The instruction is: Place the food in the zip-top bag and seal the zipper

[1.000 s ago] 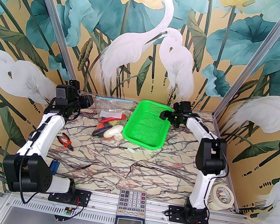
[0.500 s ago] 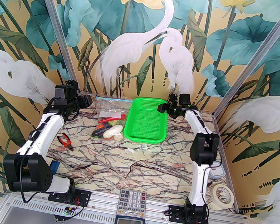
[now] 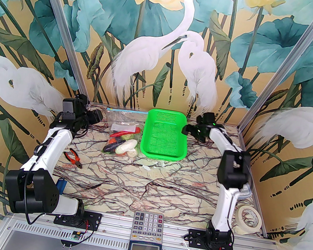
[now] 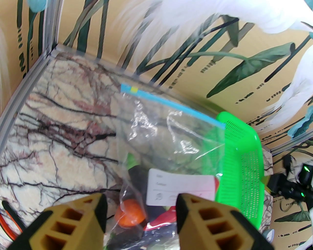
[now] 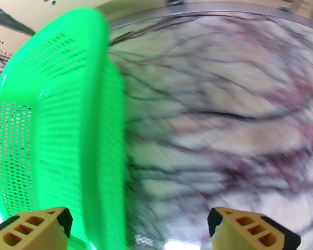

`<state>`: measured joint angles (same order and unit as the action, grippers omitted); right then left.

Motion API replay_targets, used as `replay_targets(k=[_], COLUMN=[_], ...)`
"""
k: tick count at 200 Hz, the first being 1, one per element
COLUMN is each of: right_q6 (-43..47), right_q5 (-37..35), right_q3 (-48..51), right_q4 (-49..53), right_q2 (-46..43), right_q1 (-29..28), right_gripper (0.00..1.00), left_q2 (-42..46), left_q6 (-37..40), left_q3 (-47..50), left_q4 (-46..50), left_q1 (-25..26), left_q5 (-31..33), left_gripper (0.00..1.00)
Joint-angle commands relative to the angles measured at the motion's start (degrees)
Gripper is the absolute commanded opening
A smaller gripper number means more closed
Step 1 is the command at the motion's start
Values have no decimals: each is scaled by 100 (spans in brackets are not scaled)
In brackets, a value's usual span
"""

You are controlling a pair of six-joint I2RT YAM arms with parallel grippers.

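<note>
The zip-top bag lies flat at the back of the table, left of the green basket. Its light-blue zipper runs along the far edge; I cannot tell whether it is pressed shut. The food is bunched in the bag's near end: red chili, dark eggplant, pale napa cabbage. In the left wrist view the zipper, the white label and an orange tomato show through the plastic. My left gripper hovers just left of the bag, open. My right gripper is open beside the basket's far right corner.
The green mesh basket sits flat and empty right of the bag, its wall close to my right fingers. Pliers lie at the left, a tape roll at the right edge, a calculator at the front rail.
The right gripper opened and drew back to the right off the basket's corner. The basket went from tilted and skewed to flat and square. The left arm barely moved.
</note>
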<state>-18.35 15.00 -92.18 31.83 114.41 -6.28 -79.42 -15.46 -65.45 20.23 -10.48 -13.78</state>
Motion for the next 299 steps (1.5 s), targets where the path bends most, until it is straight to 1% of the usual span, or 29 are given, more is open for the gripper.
replay_targets(k=[1, 6, 16, 21, 25, 27, 29, 30, 34, 53, 81, 98, 119, 130, 148, 159, 177, 189, 204, 211, 215, 226, 240, 253, 266, 270, 283, 293, 299], right_q6=[-209, -209, -191, -187, -179, -178, -173, -167, -164, -110, -203, -261, -151, -94, 14, 93, 235, 399, 618, 680, 698, 725, 760, 779, 789, 801, 871, 939, 935], right_q5=[-656, -717, -843, -891, -931, -945, -960, -971, -992, -1187, -1431, -1541, -1683, -1867, -2147, -2267, -2343, -2349, -2371, -2423, -2462, -2552, -2602, -2609, -2575, -2556, -2571, -2619, -2617], right_q3=[888, 1161, 1647, 1865, 2042, 2120, 2197, 2236, 2359, 2850, 3327, 3575, 3893, 4026, 4259, 4453, 4873, 5180, 5558, 5737, 5823, 6004, 6196, 6433, 6671, 6682, 6825, 7002, 6945], right_q4=[-1516, -1710, -2063, -2207, -2306, -2347, -2390, -2409, -2469, -2586, -2602, -2718, -2989, -3044, -3171, -3334, -3811, -4143, -4613, -4811, -4903, -5046, -5218, -5614, -6135, -6110, -6476, -6991, -6845], right_q2=[-1350, -1584, -2021, -2211, -2342, -2396, -2472, -2500, -2612, -2974, -3217, -3303, -3395, -3441, -3553, -3636, -3809, -3973, -4184, -4273, -4317, -4410, -4439, -4374, -4220, -4167, -3931, -3727, -3723], right_q1=[23, 31, 39, 52, 58, 66, 77, 80, 87, 149, 268, 294, 303, 306, 308, 306, 303, 303, 305, 309, 311, 321, 329, 367, 423, 441, 476, 493, 531], right_gripper=[100, 100, 100, 100, 100, 100, 100, 100, 100, 100, 100, 100, 100, 99, 99, 99, 99, 99, 99, 99, 99, 99, 99, 99, 99, 99, 99, 99, 99], left_q2=[350, 428, 588, 658, 707, 726, 743, 752, 785, 897, 925, 696, 180, -40, -293, -444, -781, -703, -838, -1110, -1152, -942, -1105, -975, -1028, -982, -1032, -990, -1021], left_q6=[70, 107, 195, 247, 290, 309, 330, 340, 386, 481, 556, 537, 522, 696, 1148, 1280, 1529, 1533, 1487, 1603, 1643, 1522, 1619, 1543, 1592, 1553, 1593, 1556, 1580], left_q3=[439, 583, 895, 1031, 1131, 1179, 1227, 1249, 1328, 1777, 2728, 3195, 3435, 3467, 3592, 3633, 3928, 4005, 4422, 4729, 4864, 5003, 4965, 4700, 4424, 4419, 4459, 4441, 4444], left_q4=[-557, -697, -978, -1097, -1184, -1227, -1266, -1284, -1350, -1776, -3085, -3916, -4633, -4881, -5414, -5596, -6517, -6513, -7303, -8366, -8683, -8526, -8802, -8019, -7616, -7512, -7696, -7562, -7640], left_q1=[-44, -50, -52, -54, -50, -57, -54, -57, -59, -56, -42, -16, 101, 245, 673, 837, 1046, 1136, 1136, 1141, 1154, 1162, 1162, 1163, 1162, 1156, 1145, 1145, 1145], left_q5=[189, 238, 343, 397, 448, 469, 483, 491, 540, 784, 841, 866, 981, 1024, 1569, 1861, 2098, 2219, 2264, 2247, 2273, 2301, 2266, 2261, 2248, 2216, 2196, 2192, 2186], left_gripper=[53, 55, 61, 69, 79, 85, 94, 97, 99, 99, 99, 99, 100, 99, 100, 99, 99, 99, 99, 99, 99, 100, 99, 99, 100, 100, 99, 100, 100])
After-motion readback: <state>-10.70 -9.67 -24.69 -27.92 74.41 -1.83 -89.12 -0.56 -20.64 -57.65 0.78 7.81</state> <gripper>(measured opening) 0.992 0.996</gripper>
